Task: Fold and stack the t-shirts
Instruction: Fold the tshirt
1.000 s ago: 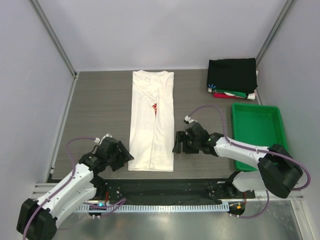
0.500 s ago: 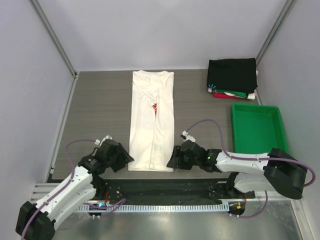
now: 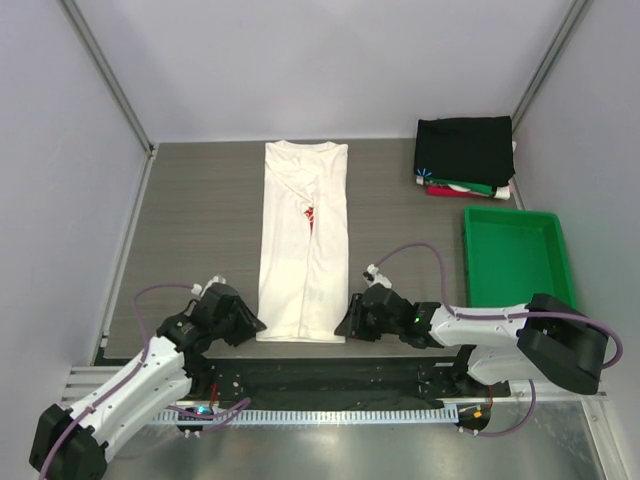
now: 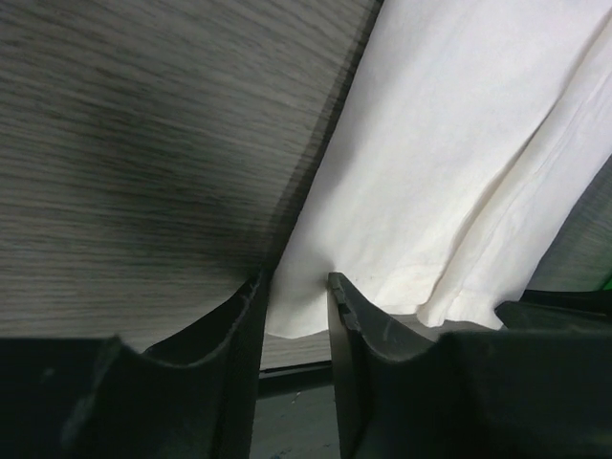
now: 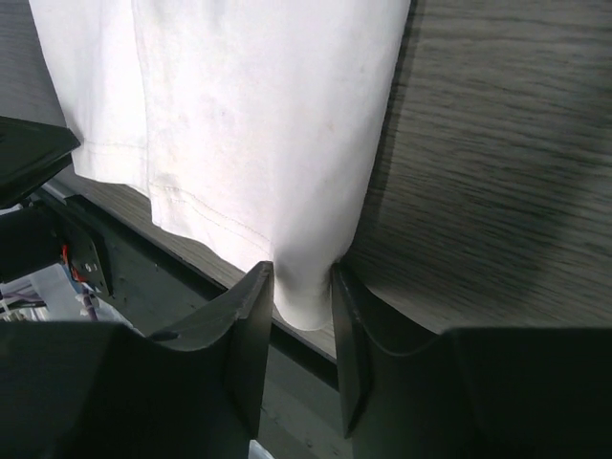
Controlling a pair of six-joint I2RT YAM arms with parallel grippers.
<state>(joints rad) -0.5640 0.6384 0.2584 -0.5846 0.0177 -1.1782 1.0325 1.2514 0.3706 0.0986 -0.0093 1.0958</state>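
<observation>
Two grippers, left (image 3: 250, 325) and right (image 3: 347, 318), each close around a near hem corner of the one white t-shirt (image 3: 303, 240) lying lengthwise mid-table, its red print mostly hidden in a fold, while the far-right stack (image 3: 465, 150) shows only coloured edges under its black top tee, beside one green tray (image 3: 515, 265).

Grey wood-grain table (image 3: 200, 220) carries white t-shirt (image 3: 303, 240), folded stack (image 3: 465, 155), green tray (image 3: 515, 270).
</observation>
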